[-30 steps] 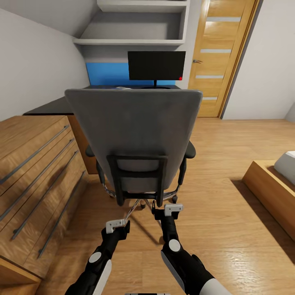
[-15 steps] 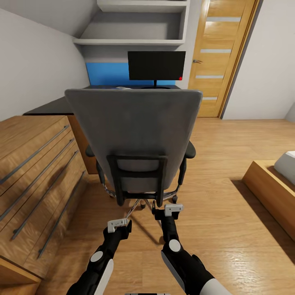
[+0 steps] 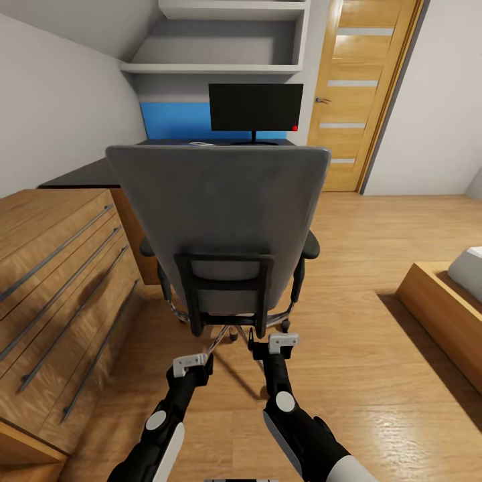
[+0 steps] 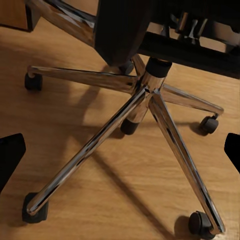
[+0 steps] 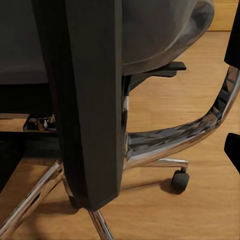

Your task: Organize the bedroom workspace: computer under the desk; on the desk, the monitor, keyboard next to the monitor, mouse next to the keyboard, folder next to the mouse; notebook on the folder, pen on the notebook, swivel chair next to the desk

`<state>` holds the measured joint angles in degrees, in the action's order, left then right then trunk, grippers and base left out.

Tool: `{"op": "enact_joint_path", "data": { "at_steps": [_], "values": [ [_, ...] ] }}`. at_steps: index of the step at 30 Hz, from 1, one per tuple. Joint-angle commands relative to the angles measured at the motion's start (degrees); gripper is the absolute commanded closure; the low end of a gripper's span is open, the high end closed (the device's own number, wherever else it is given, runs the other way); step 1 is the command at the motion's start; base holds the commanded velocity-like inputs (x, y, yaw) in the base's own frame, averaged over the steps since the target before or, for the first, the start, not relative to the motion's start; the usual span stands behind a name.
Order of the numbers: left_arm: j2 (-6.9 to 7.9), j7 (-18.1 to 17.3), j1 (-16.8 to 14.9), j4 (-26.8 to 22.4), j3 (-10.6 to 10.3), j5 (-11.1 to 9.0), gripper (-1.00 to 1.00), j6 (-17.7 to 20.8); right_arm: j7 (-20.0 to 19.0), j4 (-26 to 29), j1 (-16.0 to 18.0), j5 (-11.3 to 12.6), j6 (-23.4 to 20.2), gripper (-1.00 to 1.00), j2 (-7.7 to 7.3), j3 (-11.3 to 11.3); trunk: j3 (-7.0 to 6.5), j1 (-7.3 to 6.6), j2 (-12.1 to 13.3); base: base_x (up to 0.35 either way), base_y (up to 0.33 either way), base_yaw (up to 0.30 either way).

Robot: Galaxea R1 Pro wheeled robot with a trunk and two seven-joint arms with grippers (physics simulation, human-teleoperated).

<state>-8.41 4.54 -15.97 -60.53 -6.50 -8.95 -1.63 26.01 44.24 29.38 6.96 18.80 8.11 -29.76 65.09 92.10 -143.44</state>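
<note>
At the far left of the head view we see the light wooden dresser (image 3: 57,288) with its long dark handles, and just behind it the dark top of the desk (image 3: 84,175) reaching back toward the blue wall panel (image 3: 175,120). Our left tool (image 3: 192,365) hangs low above the wooden floor (image 3: 375,348), just behind the chair's base; in the left wrist view its two dark fingertips (image 4: 10,157) sit at opposite edges of the picture with the chrome star base (image 4: 145,107) and castors between and beyond them, so the tool is spread wide and grips nothing. In the middle stands the swivel chair (image 3: 221,221), its grey back turned to us and hiding most of the desk surface; it stands close in front of the desk, and we cannot tell whether they touch. Above the chair back the monitor (image 3: 256,107) stands upright on the desk, with its red light at the lower right corner, beneath the white wall shelves (image 3: 221,50). A small pale object lies on the desk to the left of the monitor stand, too small to identify. Our right tool (image 3: 282,343) hovers close to the chair's lower back frame; the right wrist view shows the black back support (image 5: 92,100) very near, with dark fingertip edges far apart at the side, so it too is released. Further right are the wooden door (image 3: 365,94) and, at the edge, a wooden bed frame (image 3: 435,314).
</note>
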Motion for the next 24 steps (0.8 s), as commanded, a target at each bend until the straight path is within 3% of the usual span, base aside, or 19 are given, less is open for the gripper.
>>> {"op": "enact_joint_path", "data": {
  "at_steps": [1, 14, 24],
  "values": [
    [0.04, 0.4, 0.0, 0.0, -0.2, -0.6, -1.00, -0.2, 0.2, 0.0, 0.1, 0.6, 0.4, -1.00, -0.05, -0.3, 0.04, -0.01, 0.0, 0.000, 0.000, 0.000],
    [0.12, 0.4, 0.0, 0.1, -0.1, -0.6, -1.00, -0.4, 0.2, -0.1, 0.1, 0.7, 0.4, -1.00, -0.07, -0.3, 0.04, -0.01, 0.0, 0.148, 0.000, 0.000],
    [0.08, 0.4, 0.0, 1.6, -0.3, -0.5, -1.00, -0.6, 0.2, -0.1, 0.0, 0.6, 0.4, -1.00, -0.11, -0.3, 0.04, -0.01, 0.0, 0.037, 0.000, 0.000]
  ]
}}
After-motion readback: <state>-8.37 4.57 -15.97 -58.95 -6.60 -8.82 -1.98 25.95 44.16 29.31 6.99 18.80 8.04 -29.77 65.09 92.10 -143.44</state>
